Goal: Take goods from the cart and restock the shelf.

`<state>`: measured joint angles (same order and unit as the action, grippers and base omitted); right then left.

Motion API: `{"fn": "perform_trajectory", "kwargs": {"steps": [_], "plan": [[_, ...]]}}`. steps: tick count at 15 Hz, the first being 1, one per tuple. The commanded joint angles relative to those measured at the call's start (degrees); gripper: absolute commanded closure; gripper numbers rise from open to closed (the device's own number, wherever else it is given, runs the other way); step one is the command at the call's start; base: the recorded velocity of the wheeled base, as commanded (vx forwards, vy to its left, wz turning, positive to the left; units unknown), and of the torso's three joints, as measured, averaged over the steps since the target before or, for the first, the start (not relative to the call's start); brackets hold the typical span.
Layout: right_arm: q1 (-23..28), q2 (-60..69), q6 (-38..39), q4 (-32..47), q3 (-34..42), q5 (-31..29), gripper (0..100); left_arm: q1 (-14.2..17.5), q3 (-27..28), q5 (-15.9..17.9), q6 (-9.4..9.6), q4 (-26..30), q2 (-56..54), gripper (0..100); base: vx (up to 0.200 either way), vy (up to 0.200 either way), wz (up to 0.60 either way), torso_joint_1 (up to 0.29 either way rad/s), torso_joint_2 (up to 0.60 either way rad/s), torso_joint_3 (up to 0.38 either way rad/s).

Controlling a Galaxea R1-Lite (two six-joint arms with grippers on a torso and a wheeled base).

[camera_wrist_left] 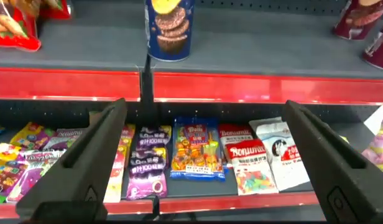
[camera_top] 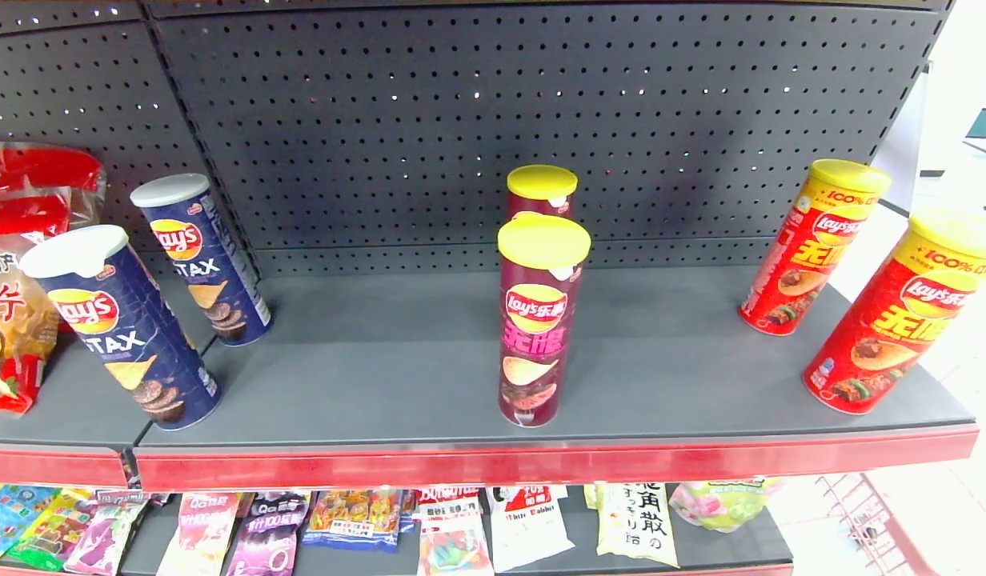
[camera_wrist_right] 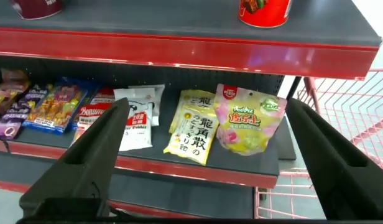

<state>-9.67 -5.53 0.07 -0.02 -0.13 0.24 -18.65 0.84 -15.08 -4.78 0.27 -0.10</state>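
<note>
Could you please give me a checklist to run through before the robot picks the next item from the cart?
1. Left end effector open and empty: ok.
2. Right end effector open and empty: ok.
3. Bare shelf space between maroon cans and red cans: ok.
4. Blue cans standing clear of that space: ok.
5. Goods in the pink wire cart: cannot tell.

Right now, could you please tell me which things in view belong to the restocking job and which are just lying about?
Job: upper shelf; blue cans; maroon cans; red cans; pink cart; left gripper and right gripper, both open.
Lying about: candy packets on the lower shelf; red bags at the upper shelf's left end.
</note>
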Motion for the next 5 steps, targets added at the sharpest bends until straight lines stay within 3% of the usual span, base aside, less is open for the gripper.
{"fn": "perform_trajectory", "kwargs": {"steps": [1,5], "plan": [[0.00,-0.09,-0.07,0.02,0.05,0.02,0,0.02,-0.05,-0.04,0.03,0.00,0.10,0,0.000,0.000,0.00,0.000,0.00,0.000],[0.00,-0.09,-0.07,0.02,0.05,0.02,0,0.02,-0.05,-0.04,0.12,0.00,0.10,0,0.000,0.000,0.00,0.000,0.00,0.000]]}}
